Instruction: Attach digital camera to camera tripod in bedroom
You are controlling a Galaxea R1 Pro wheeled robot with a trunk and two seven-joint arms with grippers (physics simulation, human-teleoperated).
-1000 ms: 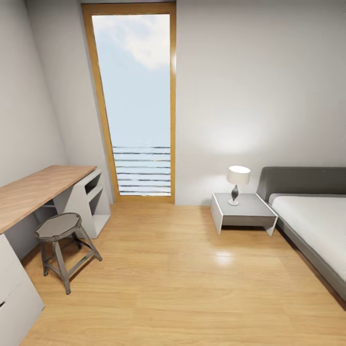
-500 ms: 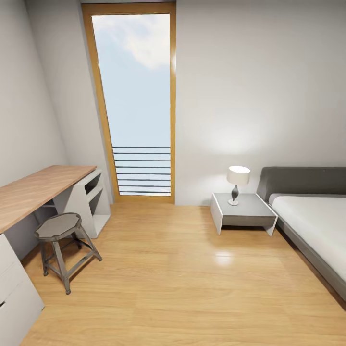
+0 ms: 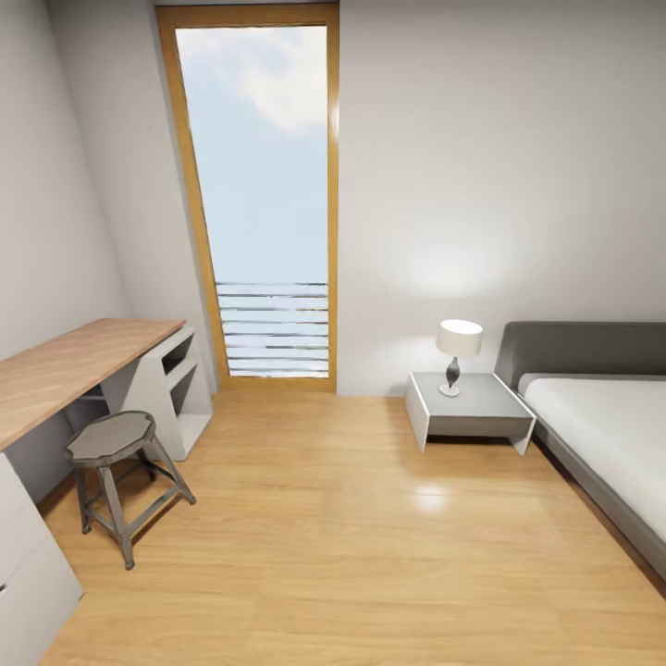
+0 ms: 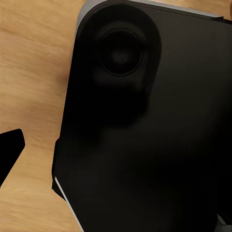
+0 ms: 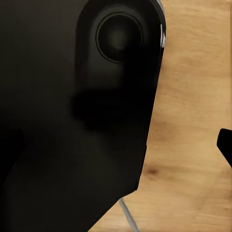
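Bedroom [image 3: 351, 536] ahead of me, bed [image 3: 601, 435] right, desk [image 3: 74, 365] left; I cannot tell either gripper's finger state

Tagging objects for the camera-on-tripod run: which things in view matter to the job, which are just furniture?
Task-relevant:
- bedroom, the place for the job

Just furniture:
- desk
- stool
- nightstand
- lamp
- bed
- window

A tall wood-framed window [image 3: 264, 199] stands at 12 o'clock; the wood-topped table [image 3: 69, 365] and metal stool [image 3: 116, 481] at 9; grey nightstand [image 3: 467, 407] with a white-shaded lamp [image 3: 458, 354] on it, beside the grey bed [image 3: 601, 416], at 3.
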